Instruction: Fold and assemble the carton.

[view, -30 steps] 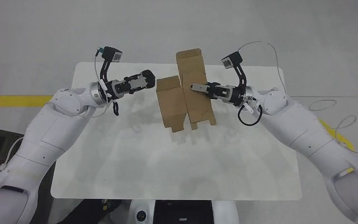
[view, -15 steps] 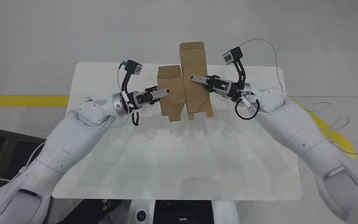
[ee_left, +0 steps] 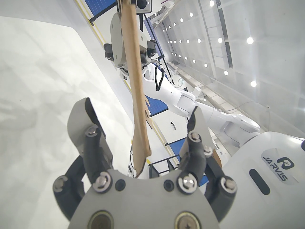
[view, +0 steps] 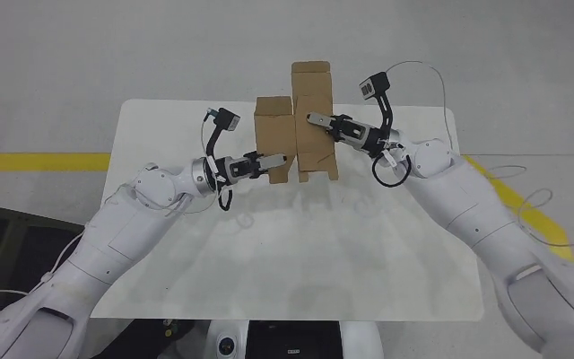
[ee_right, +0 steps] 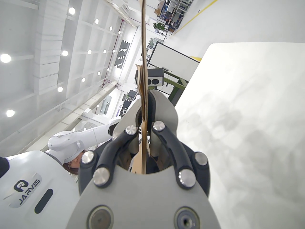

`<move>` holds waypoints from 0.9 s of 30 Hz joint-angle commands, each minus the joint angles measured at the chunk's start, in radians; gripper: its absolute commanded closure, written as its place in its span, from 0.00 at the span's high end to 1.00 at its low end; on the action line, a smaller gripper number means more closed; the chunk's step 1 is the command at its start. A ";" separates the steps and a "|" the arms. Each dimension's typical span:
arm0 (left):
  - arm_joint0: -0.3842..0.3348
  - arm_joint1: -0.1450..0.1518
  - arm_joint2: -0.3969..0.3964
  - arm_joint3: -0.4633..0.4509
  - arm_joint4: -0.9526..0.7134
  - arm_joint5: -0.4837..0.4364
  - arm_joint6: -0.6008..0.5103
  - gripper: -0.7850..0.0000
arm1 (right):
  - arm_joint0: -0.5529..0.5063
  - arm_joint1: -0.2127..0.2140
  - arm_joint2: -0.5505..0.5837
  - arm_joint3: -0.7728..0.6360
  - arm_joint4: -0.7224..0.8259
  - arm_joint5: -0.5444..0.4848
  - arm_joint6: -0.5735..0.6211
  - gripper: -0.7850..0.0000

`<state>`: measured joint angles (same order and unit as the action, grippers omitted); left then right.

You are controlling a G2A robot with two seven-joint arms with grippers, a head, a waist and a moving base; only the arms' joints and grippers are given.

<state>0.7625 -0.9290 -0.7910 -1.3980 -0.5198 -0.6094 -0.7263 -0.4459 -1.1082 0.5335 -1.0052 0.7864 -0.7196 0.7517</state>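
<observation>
White desk [view: 269, 269], bright hall lights: the flattened carton [view: 273, 135] was held level near the desk's far edge. The right claw [view: 312, 118] was clenched on one panel, while the left claw [view: 287, 160] was released, its jaws wide either side of a corner. Best practice now, seemingly: close squarely beside a crease, then fold slowly.

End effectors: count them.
2. The left end effector is open around an edge of the carton; the right end effector is shut on its taller panel.
</observation>
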 commanded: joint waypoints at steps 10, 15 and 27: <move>0.012 -0.021 -0.026 0.029 -0.051 0.048 -0.025 0.00 | -0.026 -0.020 0.057 0.009 -0.049 0.008 0.006 0.00; 0.014 -0.030 -0.037 0.041 -0.091 0.064 -0.057 0.00 | -0.038 -0.027 0.082 0.009 -0.069 0.012 0.011 1.00; -0.044 -0.037 -0.092 0.127 -0.158 0.180 -0.280 0.00 | -0.075 -0.016 0.173 -0.019 -0.110 0.023 0.097 1.00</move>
<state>0.7284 -0.9662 -0.8783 -1.2837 -0.6804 -0.4465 -0.9765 -0.5186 -1.1256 0.6984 -1.0205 0.6861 -0.7059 0.8470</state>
